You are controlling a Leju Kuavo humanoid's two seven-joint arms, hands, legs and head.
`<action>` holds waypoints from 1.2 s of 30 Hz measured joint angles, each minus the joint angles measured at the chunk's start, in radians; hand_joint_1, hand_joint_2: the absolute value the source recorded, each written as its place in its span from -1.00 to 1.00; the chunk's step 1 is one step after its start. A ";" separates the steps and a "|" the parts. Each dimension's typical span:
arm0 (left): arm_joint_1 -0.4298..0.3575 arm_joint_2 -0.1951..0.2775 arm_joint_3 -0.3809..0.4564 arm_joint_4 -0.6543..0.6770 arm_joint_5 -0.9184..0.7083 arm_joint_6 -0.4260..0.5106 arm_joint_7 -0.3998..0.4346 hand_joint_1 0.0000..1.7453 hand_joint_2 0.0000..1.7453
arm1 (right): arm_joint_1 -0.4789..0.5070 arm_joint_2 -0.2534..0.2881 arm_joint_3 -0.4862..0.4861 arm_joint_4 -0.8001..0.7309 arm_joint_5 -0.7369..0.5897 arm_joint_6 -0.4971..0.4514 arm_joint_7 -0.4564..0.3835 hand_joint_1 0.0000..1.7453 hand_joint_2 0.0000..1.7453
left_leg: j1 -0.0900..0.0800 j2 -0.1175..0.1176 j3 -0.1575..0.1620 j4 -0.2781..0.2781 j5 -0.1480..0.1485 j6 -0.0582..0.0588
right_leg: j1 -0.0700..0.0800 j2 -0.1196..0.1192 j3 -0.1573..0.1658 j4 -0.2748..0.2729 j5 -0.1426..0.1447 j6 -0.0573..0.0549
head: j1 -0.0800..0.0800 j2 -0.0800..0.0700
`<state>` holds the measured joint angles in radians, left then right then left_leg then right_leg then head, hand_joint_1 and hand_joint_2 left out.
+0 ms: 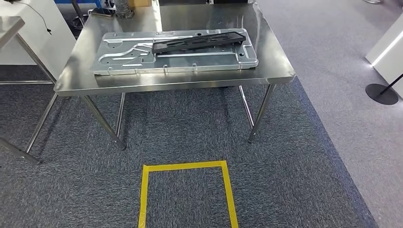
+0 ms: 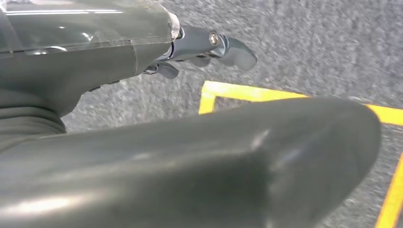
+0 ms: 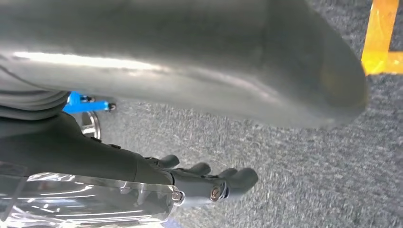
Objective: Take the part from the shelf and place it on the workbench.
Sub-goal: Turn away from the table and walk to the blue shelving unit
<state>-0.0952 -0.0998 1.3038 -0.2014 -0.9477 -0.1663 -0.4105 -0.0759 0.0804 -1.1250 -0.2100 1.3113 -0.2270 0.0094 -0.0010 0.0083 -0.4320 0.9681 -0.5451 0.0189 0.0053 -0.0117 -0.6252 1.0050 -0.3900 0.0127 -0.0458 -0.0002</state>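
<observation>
Black part [image 1: 198, 41] already lying on the workbench [image 1: 271, 57]; left hand [image 2: 209, 47] and right hand [image 3: 209, 183] empty, fingers loose; keep clear.

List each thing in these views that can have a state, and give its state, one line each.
Black part: lying flat on the metal panel.
Metal panel: flat on the workbench.
Left robot hand: hanging over the carpet, holding nothing.
Right robot hand: hanging over the carpet, holding nothing.
</observation>
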 joint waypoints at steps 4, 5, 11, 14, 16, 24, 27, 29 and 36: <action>0.004 0.000 0.001 0.000 0.000 0.006 0.003 -1.00 -1.00 | 0.005 0.000 0.001 0.001 0.002 0.007 -0.004 -1.00 -1.00 | 0.003 0.007 -0.057 -0.003 0.056 0.028 | -0.010 0.007 -0.047 0.110 -0.142 0.020 | 0.000 0.000; 0.004 0.000 0.001 0.000 0.000 0.007 0.004 -1.00 -1.00 | 0.006 0.001 0.001 0.002 0.002 0.009 -0.008 -1.00 -1.00 | 0.002 0.007 -0.074 -0.003 0.069 0.029 | -0.012 0.008 -0.059 0.173 -0.192 0.023 | 0.000 0.000; 0.004 -0.001 0.001 0.000 -0.002 0.016 0.012 -1.00 -1.00 | 0.000 0.000 0.002 0.002 -0.002 0.013 -0.040 -1.00 -1.00 | 0.002 0.009 -0.190 0.028 0.143 0.015 | -0.017 0.008 0.103 0.145 -0.128 0.025 | 0.000 0.000; 0.002 -0.002 0.001 0.000 -0.005 0.016 0.007 -1.00 -1.00 | -0.008 0.000 0.002 0.002 -0.002 0.012 -0.043 -1.00 -1.00 | 0.000 0.010 -0.212 0.040 0.166 -0.002 | -0.010 0.008 0.235 -0.052 -0.186 0.005 | 0.000 0.000; 0.002 -0.001 0.001 0.000 -0.006 0.015 0.002 -1.00 -1.00 | -0.008 0.001 0.002 0.002 -0.003 0.012 -0.043 -1.00 -1.00 | 0.004 0.011 -0.214 0.034 0.182 -0.015 | -0.008 0.006 0.230 -0.065 -0.177 -0.012 | 0.000 0.000; 0.008 -0.003 0.000 0.000 -0.009 0.014 0.000 -1.00 -1.00 | 0.001 0.000 0.002 0.002 -0.005 0.012 -0.042 -1.00 -1.00 | 0.015 0.001 -0.256 0.313 0.006 -0.042 | -0.008 0.001 0.140 -0.060 -0.098 -0.031 | 0.000 0.000; 0.007 -0.003 0.000 0.000 -0.010 0.016 0.003 -1.00 -1.00 | 0.002 0.000 0.002 0.002 -0.007 0.013 -0.043 -1.00 -1.00 | 0.013 0.000 -0.108 0.118 0.053 -0.031 | -0.008 0.001 0.113 -0.041 -0.090 -0.022 | 0.000 0.000; 0.007 -0.003 -0.001 0.000 -0.011 0.020 0.008 -1.00 -1.00 | 0.002 0.000 0.002 0.002 -0.006 0.016 -0.044 -1.00 -1.00 | 0.011 0.000 -0.052 0.026 0.043 -0.020 | -0.004 0.001 0.102 -0.029 -0.086 -0.012 | 0.000 0.000; 0.009 -0.002 -0.001 0.000 -0.011 0.042 0.041 -1.00 -1.00 | 0.005 0.000 -0.003 0.003 -0.034 0.046 -0.031 -1.00 0.50 | 0.012 0.004 -0.079 0.006 0.062 0.020 | -0.010 0.008 0.003 0.180 -0.205 0.021 | 0.000 0.000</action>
<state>-0.0865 -0.1022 1.3026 -0.2014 -0.9584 -0.1246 -0.3697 -0.0713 0.0802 -1.1283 -0.2071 1.2777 -0.1809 -0.0214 0.0114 0.0120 -0.5106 0.9745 -0.4828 0.0392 -0.0044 -0.0040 -0.6227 1.1848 -0.5949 0.0337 -0.0462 -0.0002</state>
